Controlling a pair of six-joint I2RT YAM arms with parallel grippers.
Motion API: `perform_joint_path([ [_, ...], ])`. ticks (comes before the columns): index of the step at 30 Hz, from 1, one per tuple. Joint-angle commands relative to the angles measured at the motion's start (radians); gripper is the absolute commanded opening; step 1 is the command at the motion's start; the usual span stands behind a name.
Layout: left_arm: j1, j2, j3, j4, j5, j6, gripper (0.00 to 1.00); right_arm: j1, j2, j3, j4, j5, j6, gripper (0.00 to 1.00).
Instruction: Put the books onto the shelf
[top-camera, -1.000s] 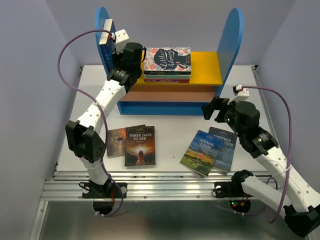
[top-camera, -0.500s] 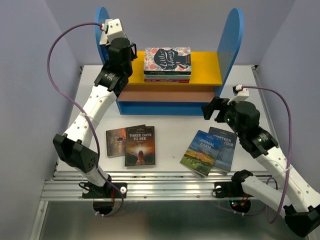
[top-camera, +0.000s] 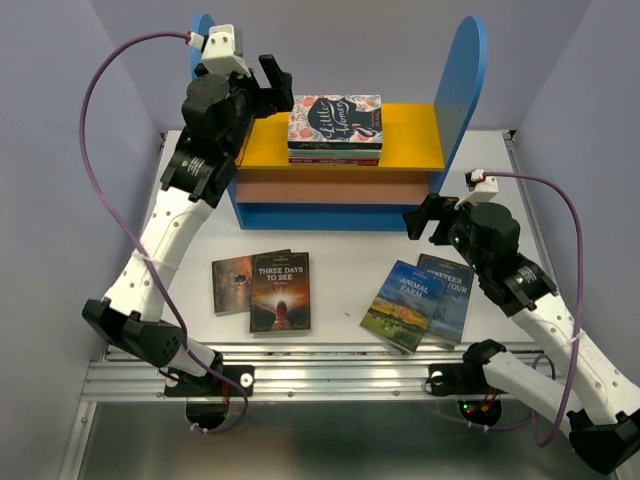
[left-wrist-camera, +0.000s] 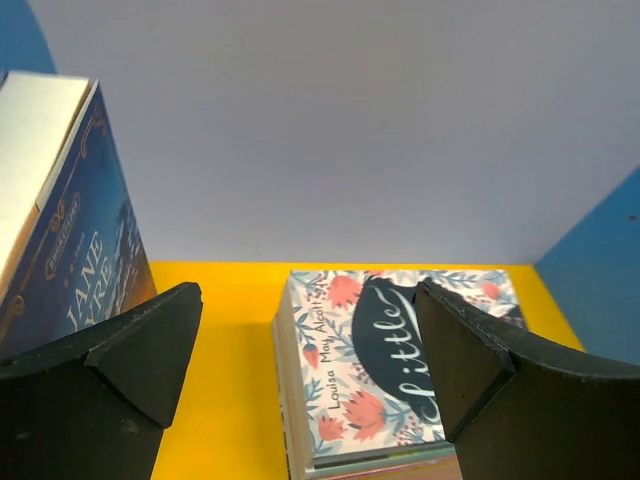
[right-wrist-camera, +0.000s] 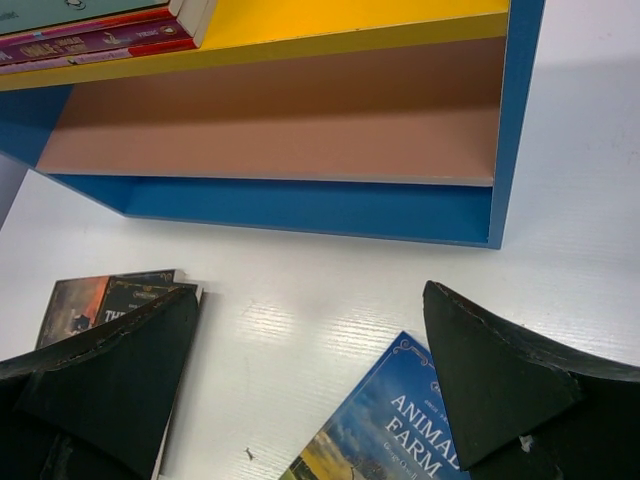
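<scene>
Jane Eyre (left-wrist-camera: 75, 250) stands on the yellow board (left-wrist-camera: 225, 330) of the shelf (top-camera: 462, 75), leaning tilted on the left blue side panel (left-wrist-camera: 12, 40). That lean is the worry. The book is thin and could slide down flat. One finger (left-wrist-camera: 120, 360) of the left claw (left-wrist-camera: 307, 300) looks very close to it, so a crooked pull back could knock it over. The Little Women stack (top-camera: 335, 120) in the middle of the board could get bumped too.

4 books lie flat on the table (top-camera: 340, 250). Three Days to See (top-camera: 280, 292) lies partly on a dark book (top-camera: 230, 283). Animal Farm (top-camera: 403, 305) lies partly on Nineteen Eighty-Four (top-camera: 452, 290). Thin flat books are hard to pinch, so I think a claw could just push one along, or drag the one under it.

The left arm (top-camera: 160, 240) reaches up tall from its low elbow to the top left of the shelf, and its claw looks across the yellow board. That claw is wide open and holds nothing. The right arm (top-camera: 530, 300) is bent, with the right claw (right-wrist-camera: 310, 290) high over the table just in front of the shelf's right end. It is wide open too, with nothing in it.
</scene>
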Motion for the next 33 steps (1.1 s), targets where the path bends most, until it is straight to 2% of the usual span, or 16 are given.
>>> perform_joint_path([
  [1,0.005,-0.107,0.014,0.092,0.193,0.000,0.99,0.002,-0.013,0.027,0.029,0.003,-0.015,1.00],
  [7,-0.013,-0.193,-0.026,0.098,0.334,-0.006,0.99,0.002,-0.017,0.019,0.029,-0.002,-0.013,1.00],
  [15,-0.029,-0.288,-0.092,0.121,0.408,-0.039,0.99,0.002,-0.011,0.015,0.024,-0.010,0.002,1.00],
  [18,-0.033,-0.357,-0.182,0.122,0.427,-0.120,0.99,0.002,-0.019,0.003,0.020,-0.008,0.013,1.00],
  [23,-0.084,-0.552,-0.478,0.243,0.389,-0.225,0.99,0.002,-0.028,-0.004,0.003,-0.011,0.031,1.00],
  [28,-0.142,-0.612,-0.607,0.144,0.358,-0.283,0.99,0.002,-0.024,-0.004,-0.092,0.026,0.102,1.00],
  [33,-0.231,-0.702,-0.782,0.080,0.434,-0.351,0.99,0.002,0.025,0.013,-0.250,0.055,0.195,1.00],
])
